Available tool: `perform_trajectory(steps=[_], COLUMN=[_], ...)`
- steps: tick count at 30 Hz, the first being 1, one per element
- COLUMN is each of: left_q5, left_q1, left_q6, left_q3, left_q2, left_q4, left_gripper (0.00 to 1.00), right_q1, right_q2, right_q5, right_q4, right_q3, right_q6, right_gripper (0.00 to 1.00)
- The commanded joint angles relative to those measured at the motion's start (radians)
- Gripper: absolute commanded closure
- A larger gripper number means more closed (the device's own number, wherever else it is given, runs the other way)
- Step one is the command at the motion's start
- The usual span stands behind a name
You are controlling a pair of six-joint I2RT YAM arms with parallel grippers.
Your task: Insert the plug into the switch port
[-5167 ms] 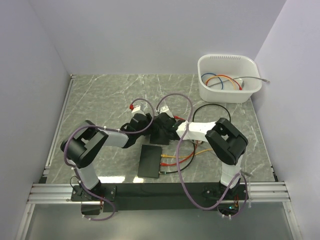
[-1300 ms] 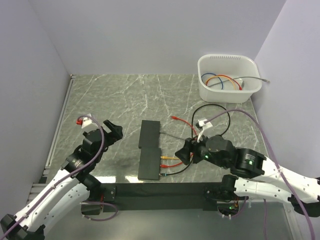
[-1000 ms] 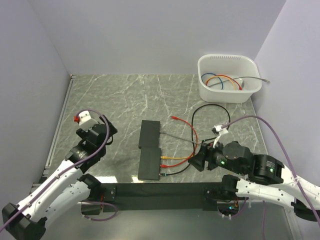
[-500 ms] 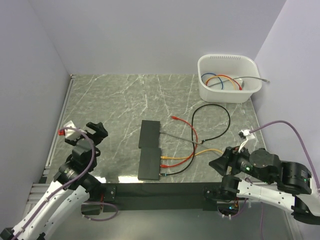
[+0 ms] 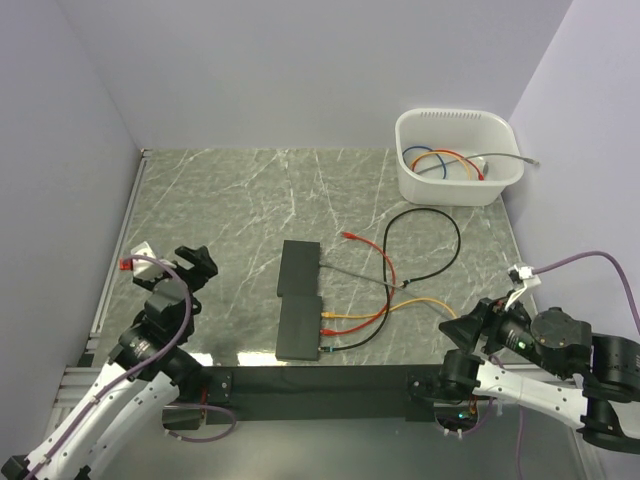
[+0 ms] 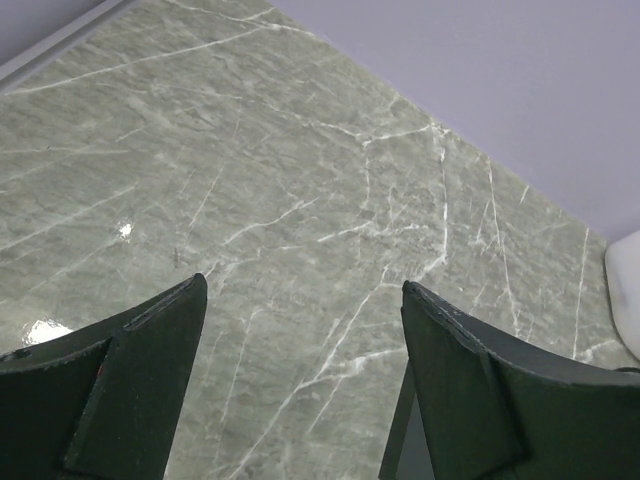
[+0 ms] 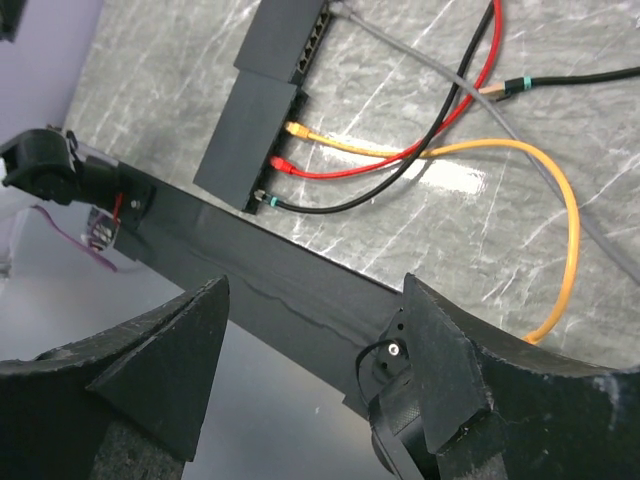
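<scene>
— Well, where to look for the plugs?

— In the near switch [image 5: 299, 327], side by side: yellow plug [image 7: 293, 128], red plug [image 7: 281, 163], then the plug of the black cable [image 7: 340, 208]. Beside the far switch [image 5: 300, 268], on the table [image 5: 230, 200], a loose red plug [image 5: 348, 235], apart from it.

— And the pincers?

— Left gripper [image 6: 300, 380]: spread wide, nothing in between. Right gripper [image 7: 310, 370]: likewise parted and empty, at the front right, well apart from both switches.
</scene>
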Motion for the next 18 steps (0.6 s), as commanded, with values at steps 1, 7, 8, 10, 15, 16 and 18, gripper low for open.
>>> perform_trajectory(steps=[1, 7, 8, 10, 15, 16, 18], left_q5=[0.022, 0.034, 0.034, 0.034, 0.03, 0.03, 0.028], left_q1=[-0.003, -0.005, -0.005, -0.006, -0.011, -0.011, -0.012], left_q6=[-0.005, 0.0, 0.0, -0.001, -0.003, -0.003, -0.005], left_q3=[0.018, 0.003, 0.003, 0.0, 0.0, 0.001, 0.001], left_q2=[0.007, -0.038, -0.049, -0.056, -0.058, -0.058, -0.055], left_q4=[0.014, 0.018, 0.02, 0.02, 0.017, 0.017, 0.015], left_gripper=[0.15, 0.14, 0.14, 0.14, 0.14, 0.14, 0.14], right_q1=[0.005, 0.005, 0.005, 0.005, 0.003, 0.005, 0.005], right_q2=[-0.025, -0.029, -0.031, -0.034, -0.048, -0.049, -0.054], right_q5=[0.043, 0.014, 0.013, 0.017, 0.039, 0.04, 0.045], right_q4=[-0.021, -0.004, -0.004, -0.006, -0.015, -0.015, -0.013], right_q3=[0.022, 0.017, 0.016, 0.017, 0.017, 0.016, 0.016], right_q6=[0.005, -0.02, -0.02, -0.017, 0.0, 0.002, 0.006], right_gripper=[0.23, 0.22, 0.21, 0.21, 0.21, 0.21, 0.21])
